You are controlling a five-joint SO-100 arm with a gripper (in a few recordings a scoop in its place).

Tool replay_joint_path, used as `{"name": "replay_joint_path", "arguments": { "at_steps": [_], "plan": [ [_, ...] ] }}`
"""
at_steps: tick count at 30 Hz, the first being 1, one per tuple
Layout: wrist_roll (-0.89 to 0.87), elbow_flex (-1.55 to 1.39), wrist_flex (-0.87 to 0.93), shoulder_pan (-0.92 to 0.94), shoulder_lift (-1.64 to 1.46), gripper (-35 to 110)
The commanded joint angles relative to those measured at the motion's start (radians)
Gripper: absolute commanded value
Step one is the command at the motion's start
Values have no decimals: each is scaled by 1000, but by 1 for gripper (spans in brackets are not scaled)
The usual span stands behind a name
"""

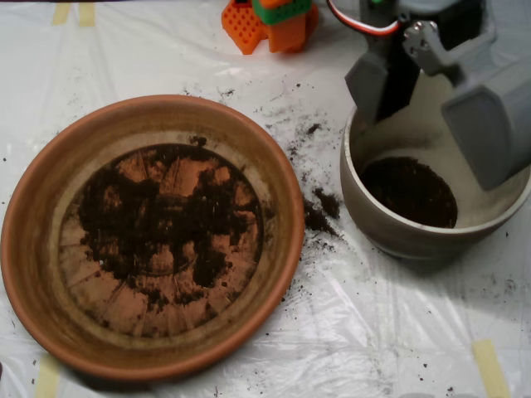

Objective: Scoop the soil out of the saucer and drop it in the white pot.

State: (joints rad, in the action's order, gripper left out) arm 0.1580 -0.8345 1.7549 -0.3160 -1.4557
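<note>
Desk [398, 340]: covered by a crinkled white plastic sheet, with strips of pale yellow tape at the top left and bottom edges.
Saucer [33, 249]: large terracotta dish filling the left half of the overhead view; sloped rim, radial ridges showing through on its base.
Tool [431, 104]: grey clamshell scoop at the upper right, hanging over the white pot's upper rim; its two shells stand spread apart, one narrow shell on the left, a broad one on the right, with a clear gap between them. Nothing seen held between the shells.
White pot [365, 203]: round, cream inside, grey-brown outside, just to the right of the saucer and apart from it.
Soil in saucer [166, 220]: thin, patchy dark layer across the middle of the base, bare orange showing around and through it.
Soil in pot [408, 191]: dark round patch on the pot's floor.
Spilled soil [319, 214]: small clumps and crumbs on the plastic between saucer and pot, thinner specks scattered toward the top.
Orange and green part [270, 21]: at the top edge, left of the arm.
</note>
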Motion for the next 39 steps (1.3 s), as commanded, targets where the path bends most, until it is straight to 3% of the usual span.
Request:
{"name": "replay_joint_path", "arguments": {
  "at_steps": [1, 11, 20, 32, 39],
  "plan": [
    [-72, -5, -41, 112, -192, 46],
    [-46, -753, -397, 517, -514, 52],
    [15, -1221, -673, 667, -534, 47],
    [109, -1250, -891, 684, -241, 45],
    [66, -1181, -838, 681, -135, 43]
  ]
}}
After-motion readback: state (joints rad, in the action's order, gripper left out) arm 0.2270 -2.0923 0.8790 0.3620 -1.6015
